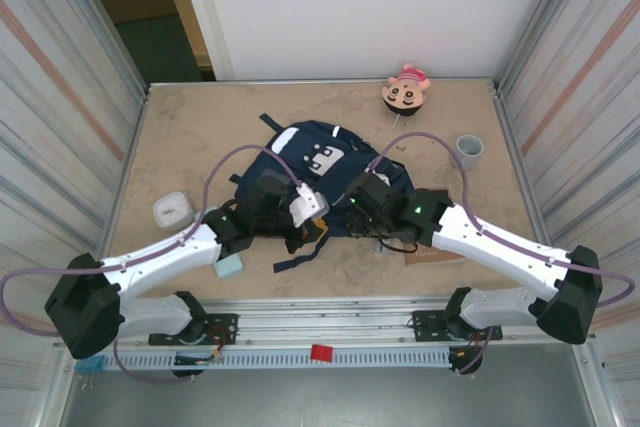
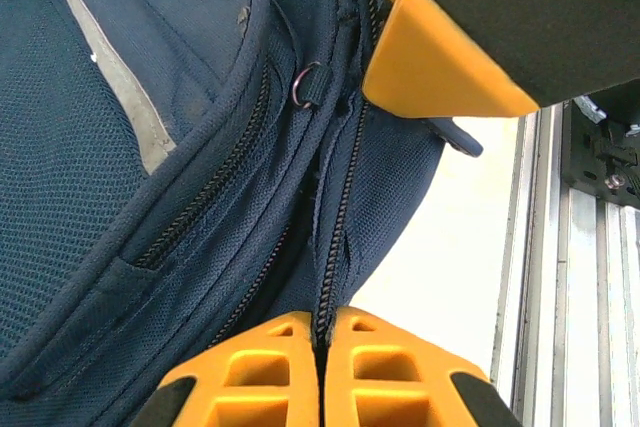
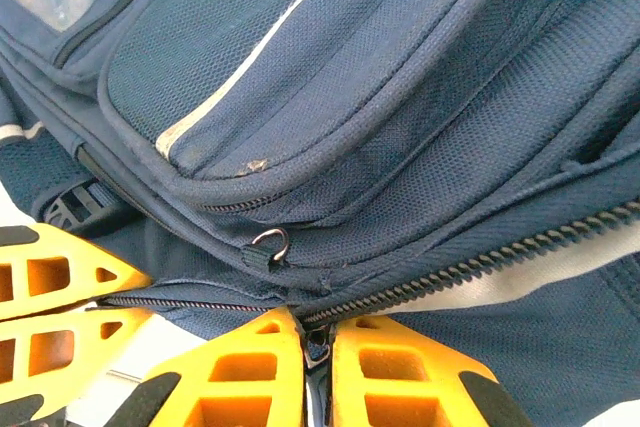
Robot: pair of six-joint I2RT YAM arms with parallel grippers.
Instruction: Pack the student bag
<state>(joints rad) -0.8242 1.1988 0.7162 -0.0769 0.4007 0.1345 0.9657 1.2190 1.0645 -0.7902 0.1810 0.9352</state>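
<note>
- Your left fingers (image 2: 332, 357), in the left wrist view, are pinched fully together on the zipper (image 2: 340, 217) of the student bag (image 2: 120, 167).
- Right wrist view: your right fingers (image 3: 335, 372) clamp tight on the student bag's zipper.
- Overhead: the student bag lies mid-tabletop (image 1: 200, 132), with both sets of fingers at its near edge.

The left arm (image 1: 160, 252) and right arm (image 1: 510, 247) are white with big black ends. A thin purple cable (image 1: 225, 162) loops along each. A tiny green light (image 1: 415, 210) glows just behind the right hand (image 3: 316, 347). It and the left hand (image 2: 320, 342) have bright orange fingers (image 2: 250, 372) with square holes.
</note>
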